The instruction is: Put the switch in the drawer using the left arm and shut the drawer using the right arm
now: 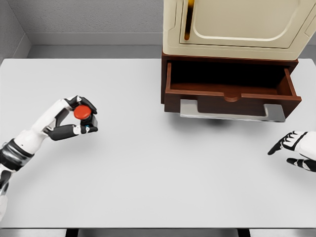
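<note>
A red switch (82, 112) is held in the curled fingers of the left hand (74, 118), seemingly above the white counter (148, 168), well left of the open drawer (229, 91). The right hand (295, 148) is seen relaxed and empty. Carrying comes next: rightward, over the drawer's front wall.

Switch (82, 112) mostly hidden by left robot hand (74, 117) fingers, only red top shows, lower body not readable. Right robot hand (295, 150) cut off by right frame edge, palm and wrist out of view. Cabinet (237, 24) cropped at top and right edge. Drawer (232, 94) interior in dark shadow, floor can't be made out. Desk (148, 163) front legs cut at bottom edge.
</note>
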Tool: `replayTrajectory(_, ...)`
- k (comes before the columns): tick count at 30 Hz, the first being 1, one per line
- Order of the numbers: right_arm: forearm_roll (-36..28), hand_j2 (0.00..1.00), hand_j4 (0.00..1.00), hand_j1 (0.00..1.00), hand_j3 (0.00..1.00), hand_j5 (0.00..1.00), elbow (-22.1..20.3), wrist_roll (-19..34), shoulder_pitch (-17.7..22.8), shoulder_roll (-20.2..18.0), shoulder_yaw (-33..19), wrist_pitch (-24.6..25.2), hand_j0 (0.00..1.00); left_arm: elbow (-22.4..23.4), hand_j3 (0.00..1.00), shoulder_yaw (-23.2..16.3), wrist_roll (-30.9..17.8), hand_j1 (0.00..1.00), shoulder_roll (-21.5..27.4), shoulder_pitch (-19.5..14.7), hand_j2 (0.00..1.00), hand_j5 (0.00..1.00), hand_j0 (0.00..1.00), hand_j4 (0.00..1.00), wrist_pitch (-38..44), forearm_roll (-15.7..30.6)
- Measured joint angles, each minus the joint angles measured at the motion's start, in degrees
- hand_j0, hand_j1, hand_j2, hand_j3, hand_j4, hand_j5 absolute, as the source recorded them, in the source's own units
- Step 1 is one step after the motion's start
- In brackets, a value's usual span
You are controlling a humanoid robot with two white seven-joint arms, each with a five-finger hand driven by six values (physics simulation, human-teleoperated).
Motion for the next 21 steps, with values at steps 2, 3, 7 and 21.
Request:
replayTrajectory(2, 0.0, 0.6, 0.6, 0.6, 0.6, 0.6, 0.0, -0.01, 0.0, 0.05, -0.02, 0.0, 0.6, -0.09, 0.35, -0.82, -0.01, 0.35, -0.6, -1.32, 0.35, 0.35, 0.35, 0.35, 0.05, -0.26)
replayTrajectory(3, 0.0, 0.6, 0.6, 0.6, 0.6, 0.6, 0.0, 0.0, 0.0, 0.07, -0.03, 0.0, 0.6, -0.11, 0.35, -1.33, -0.03, 0.35, -0.82, -2.37, 0.35, 0.35, 0.35, 0.35, 0.1, -0.34)
replayTrajectory(7, 0.0, 0.61, 0.61, 0.61, 0.61, 0.61, 0.0, 0.01, 0.0, 0.13, -0.06, 0.0, 0.61, -0.15, 0.35, -3.22, -0.07, 0.35, -1.99, -3.96, 0.35, 0.35, 0.35, 0.35, 0.15, -0.6)
replayTrajectory(21, -0.09, 0.62, 0.62, 0.62, 0.62, 0.62, 0.0, -0.02, -0.18, 0.36, -0.12, 0.0, 0.62, -2.28, 0.35, -5.53, -0.08, 0.35, -5.93, -7.38, 0.35, 0.35, 0.35, 0.35, 0.34, -2.95)
